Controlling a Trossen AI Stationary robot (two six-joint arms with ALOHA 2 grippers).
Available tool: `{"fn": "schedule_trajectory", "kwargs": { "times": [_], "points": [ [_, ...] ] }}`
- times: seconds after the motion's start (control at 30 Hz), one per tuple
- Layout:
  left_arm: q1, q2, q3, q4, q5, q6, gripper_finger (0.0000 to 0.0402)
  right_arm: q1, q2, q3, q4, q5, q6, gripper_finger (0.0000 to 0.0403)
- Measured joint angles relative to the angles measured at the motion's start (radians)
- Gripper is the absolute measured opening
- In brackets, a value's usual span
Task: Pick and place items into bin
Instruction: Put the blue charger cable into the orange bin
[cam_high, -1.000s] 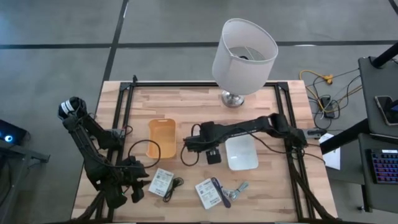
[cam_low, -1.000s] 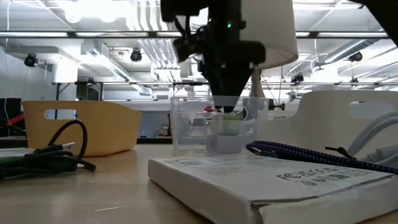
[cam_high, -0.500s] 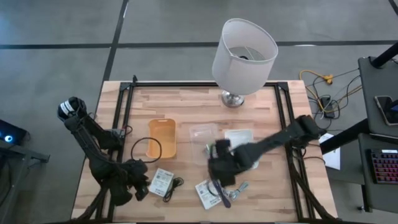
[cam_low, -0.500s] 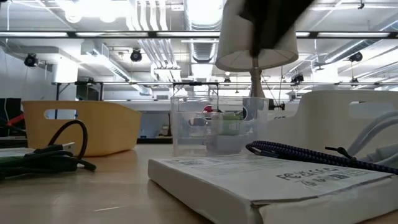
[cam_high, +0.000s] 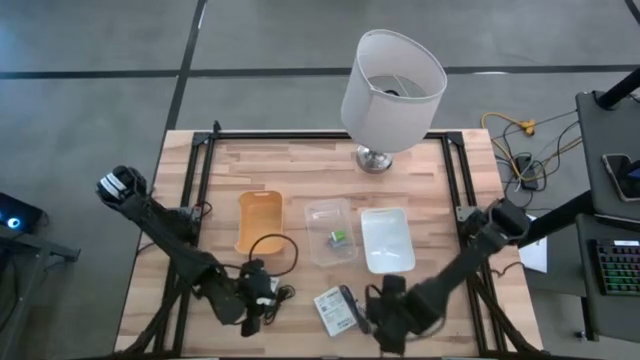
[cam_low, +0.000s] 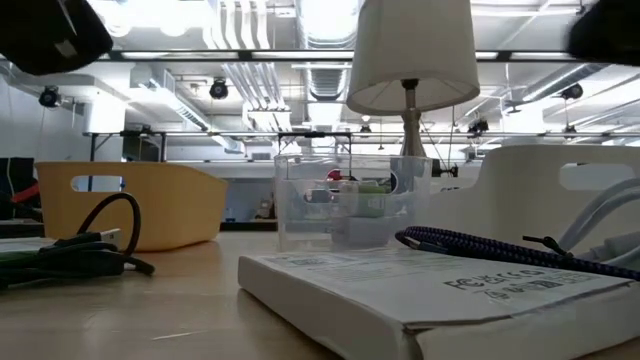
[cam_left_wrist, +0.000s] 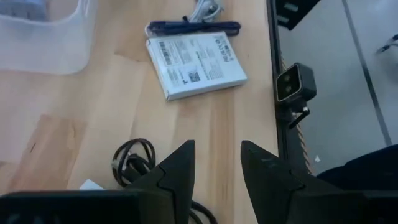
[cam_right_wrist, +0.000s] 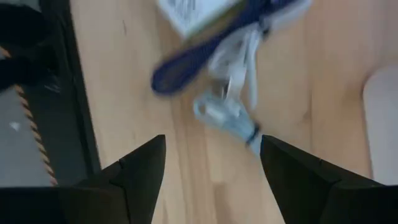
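At 6 o'clock on the table, right gripper (cam_right_wrist: 211, 168) hovers, jaws wide, over the grey-white cable (cam_right_wrist: 227, 115) and dark blue braided cable; left gripper (cam_left_wrist: 216, 165), jaws narrow, over the black cable (cam_left_wrist: 130, 158).

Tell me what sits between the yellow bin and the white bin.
The clear bin, with a small green-and-white block inside, sits between the yellow bin and white bin, seen in the high view.

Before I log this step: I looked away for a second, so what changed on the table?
The right gripper left the clear bin, where the green-and-white block lies now, and swung to the near edge over the grey-white cable, jaws open. The left gripper moved over the black cable. Labelled boxes and lamp unmoved.
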Motion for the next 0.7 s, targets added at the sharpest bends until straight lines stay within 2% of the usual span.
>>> {"fn": "schedule_trajectory", "kwargs": {
  "times": [0.1,0.17,0.23,0.37,0.57,0.7],
  "points": [
    [0.006,0.009,0.005,0.007,0.006,0.0,0.0114,0.062,0.011,-0.016,-0.024,0.088,-0.036,0.0246],
    [0.008,0.011,0.005,0.004,0.007,0.0,0.0114,0.086,0.017,-0.031,-0.019,0.151,-0.147,0.0246],
    [0.01,0.011,0.005,0.005,0.007,-0.001,0.0114,0.085,0.029,-0.054,-0.024,0.165,-0.261,0.0246],
    [0.012,0.005,0.005,0.017,0.007,-0.028,0.0114,0.025,0.035,-0.116,-0.003,0.082,-0.352,0.0246],
    [0.013,-0.001,0.005,0.017,0.007,-0.055,0.0114,-0.063,0.034,-0.177,0.085,-0.039,-0.58,0.0246],
    [0.013,-0.001,0.004,0.017,0.003,-0.056,0.0114,-0.085,0.032,-0.183,0.088,-0.047,-0.669,0.0236]
  ]
}}
